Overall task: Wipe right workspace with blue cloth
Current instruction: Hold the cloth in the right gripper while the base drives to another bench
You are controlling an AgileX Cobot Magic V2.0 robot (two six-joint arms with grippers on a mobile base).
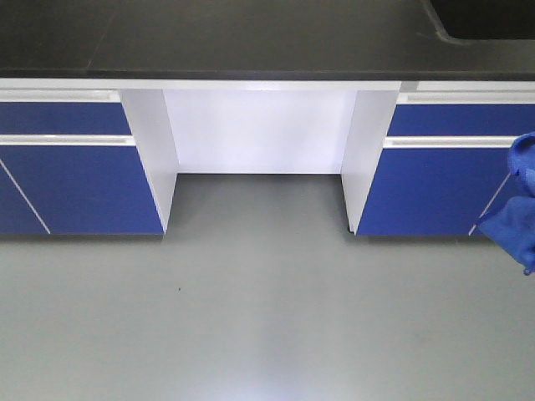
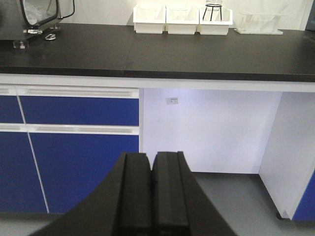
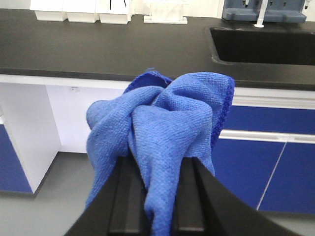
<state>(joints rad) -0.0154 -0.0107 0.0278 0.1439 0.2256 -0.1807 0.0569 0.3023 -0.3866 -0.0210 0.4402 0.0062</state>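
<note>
The blue cloth (image 3: pixel 167 118) is bunched up and pinched between the black fingers of my right gripper (image 3: pixel 156 164), which is shut on it. It hangs in the air in front of a bench, above the floor. In the front view only a part of the blue cloth (image 1: pixel 520 200) shows at the right edge. My left gripper (image 2: pixel 151 156) is shut with its pads together and nothing between them, facing the cabinets. The right workspace is out of view.
Ahead is a black benchtop (image 2: pixel 162 54) carrying white tubs (image 2: pixel 182 20), a wire rack (image 2: pixel 213 11) and a sink (image 3: pixel 261 45). Blue cabinet fronts (image 1: pixel 75 175) flank a white kneehole (image 1: pixel 255 129). Grey floor (image 1: pixel 251 301) lies in front.
</note>
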